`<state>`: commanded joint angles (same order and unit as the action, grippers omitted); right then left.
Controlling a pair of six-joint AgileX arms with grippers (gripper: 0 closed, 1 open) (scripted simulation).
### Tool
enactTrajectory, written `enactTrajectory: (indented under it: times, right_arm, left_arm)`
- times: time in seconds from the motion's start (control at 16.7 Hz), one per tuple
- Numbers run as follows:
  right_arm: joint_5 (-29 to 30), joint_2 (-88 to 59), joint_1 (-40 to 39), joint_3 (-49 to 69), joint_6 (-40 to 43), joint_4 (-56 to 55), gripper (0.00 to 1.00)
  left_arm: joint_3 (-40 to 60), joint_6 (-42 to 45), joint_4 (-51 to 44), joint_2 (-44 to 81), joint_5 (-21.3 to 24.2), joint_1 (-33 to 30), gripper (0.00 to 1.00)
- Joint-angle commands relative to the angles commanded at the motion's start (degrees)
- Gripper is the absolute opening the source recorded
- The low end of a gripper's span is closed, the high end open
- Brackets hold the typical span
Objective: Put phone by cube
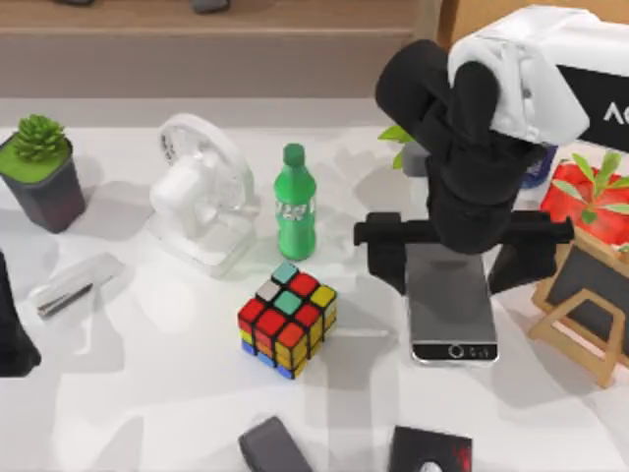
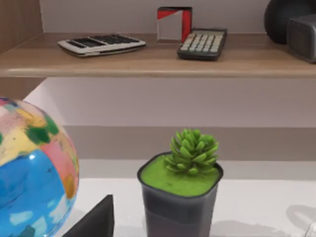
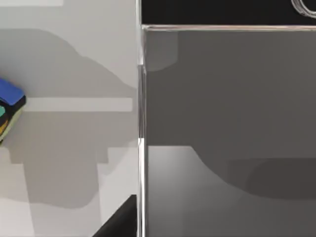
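The right gripper [image 1: 462,258] hangs directly over the phone [image 1: 452,315], its two black fingers [image 1: 385,258] spread wide, one on each side of the handset's far end; whether they touch the frame cannot be told. The phone lies flat on the white surface [image 1: 147,413], right of centre, home button toward the near edge. In the right wrist view its grey screen [image 3: 227,128] and silver frame sit just below the camera, with a corner of the cube [image 3: 10,106] beyond one long edge.

The cube [image 1: 287,320] rests near the middle of the surface, left of the phone and apart from it. Behind it stand a green bottle [image 1: 294,202] and a white desk fan [image 1: 201,192]. A potted succulent [image 1: 41,172] sits toward the far left corner, a small wooden easel [image 1: 582,310] at the right edge, a dark grey block [image 1: 273,447] and a black square piece with a red mark [image 1: 430,450] at the near edge.

The left arm [image 1: 12,324] is parked at the left edge. Its wrist view shows the succulent [image 2: 190,168], a painted globe [image 2: 29,173] and a wooden shelf [image 2: 148,61] carrying two calculators [image 2: 203,43].
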<state>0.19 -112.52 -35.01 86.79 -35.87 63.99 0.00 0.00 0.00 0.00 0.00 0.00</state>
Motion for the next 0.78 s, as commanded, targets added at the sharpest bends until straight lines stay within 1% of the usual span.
enactTrajectory:
  times: [0.78]
  right_arm:
    - [-0.4, 0.3, -1.6, -0.9, -0.3, -3.6, 0.0]
  left_arm:
    - [0.0, 0.0, 0.0, 0.0, 0.0, 0.0, 1.0]
